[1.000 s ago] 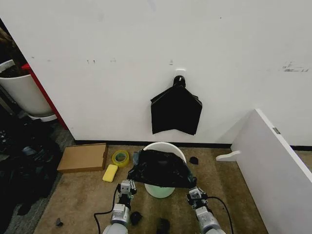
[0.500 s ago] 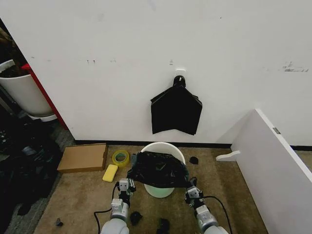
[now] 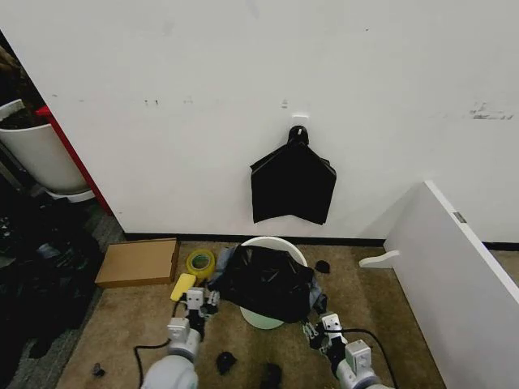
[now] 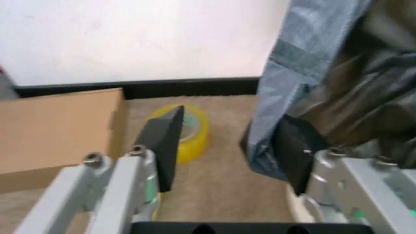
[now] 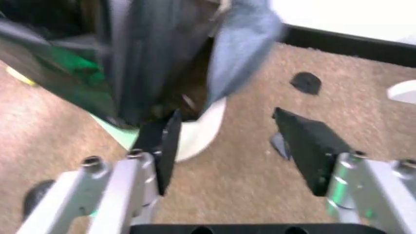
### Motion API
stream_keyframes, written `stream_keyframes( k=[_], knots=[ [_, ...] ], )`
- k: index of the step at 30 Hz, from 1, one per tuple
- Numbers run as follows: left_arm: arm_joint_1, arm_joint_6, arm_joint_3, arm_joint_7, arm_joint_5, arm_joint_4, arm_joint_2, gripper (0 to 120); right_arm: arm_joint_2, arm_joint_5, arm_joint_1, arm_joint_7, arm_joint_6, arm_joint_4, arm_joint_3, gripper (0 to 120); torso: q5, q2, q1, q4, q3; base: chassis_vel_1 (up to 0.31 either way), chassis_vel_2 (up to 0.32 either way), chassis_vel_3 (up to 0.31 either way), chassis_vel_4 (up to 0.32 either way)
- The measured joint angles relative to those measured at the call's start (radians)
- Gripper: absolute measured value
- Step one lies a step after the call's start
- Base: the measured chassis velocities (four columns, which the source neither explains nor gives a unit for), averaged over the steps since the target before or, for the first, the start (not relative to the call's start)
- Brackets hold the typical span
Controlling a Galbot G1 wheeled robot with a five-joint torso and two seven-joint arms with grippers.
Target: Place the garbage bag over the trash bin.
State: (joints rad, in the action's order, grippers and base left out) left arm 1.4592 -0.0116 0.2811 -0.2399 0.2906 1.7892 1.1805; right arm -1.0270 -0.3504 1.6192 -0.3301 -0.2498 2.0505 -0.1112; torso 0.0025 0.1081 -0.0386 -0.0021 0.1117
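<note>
The garbage bag [image 3: 269, 279] is lying draped over the near side of the trash bin [image 3: 268, 243], which is standing on the carpet floor [image 3: 138, 324] close to the white wall [image 3: 243, 97]. The bin's far rim is showing bare above the black plastic, and its pale lower end is showing below the bag.

The left tool [image 3: 200, 301] is sitting just beside the bag's left edge, fingers apart. In the left wrist view its fingers [image 4: 165, 139] are spread wide with nothing between them; the bag [image 4: 338, 87] is hanging against the other finger.

The right tool [image 3: 318, 327] is sitting low, near the bag's right lower corner, likewise spread with nothing gripped [image 5: 227, 146].

A yellow tape roll [image 3: 200, 262], a yellow sponge [image 3: 182, 287] and a cardboard box [image 3: 139, 262] are lying on the floor to the bin's left.
</note>
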Motion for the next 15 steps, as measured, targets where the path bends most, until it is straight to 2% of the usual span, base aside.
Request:
stream_keyframes(
  k=[5,9,11,15],
  knots=[
    [0.052,0.0,0.065,0.085,-0.008,0.026,-0.001,73,0.008,0.036,0.024,-0.02,0.013,0.013,0.0,74,-0.0001,0.0,0.0,0.0001,0.0,0.0,0.0,0.0,0.0],
    [0.096,0.064,0.128,0.214,-0.004,0.049,0.001,92,0.024,0.054,0.065,-0.025,0.037,0.081,-0.006,93,-0.0002,0.0,0.0,0.0003,0.0,0.0,0.0,0.0,0.0],
    [0.094,0.086,0.138,0.244,0.0,0.045,0.002,95,0.028,0.058,0.069,-0.025,0.043,0.093,-0.006,95,-0.0001,0.0,0.0,0.0002,0.0,0.0,0.0,0.0,0.0],
    [0.055,0.196,0.207,0.469,-0.069,-0.021,0.011,100,0.033,0.076,0.057,0.011,0.095,0.131,-0.01,100,-0.0003,0.0,0.0,-0.0001,0.0,0.0,0.0,0.0,0.0]
  ],
)
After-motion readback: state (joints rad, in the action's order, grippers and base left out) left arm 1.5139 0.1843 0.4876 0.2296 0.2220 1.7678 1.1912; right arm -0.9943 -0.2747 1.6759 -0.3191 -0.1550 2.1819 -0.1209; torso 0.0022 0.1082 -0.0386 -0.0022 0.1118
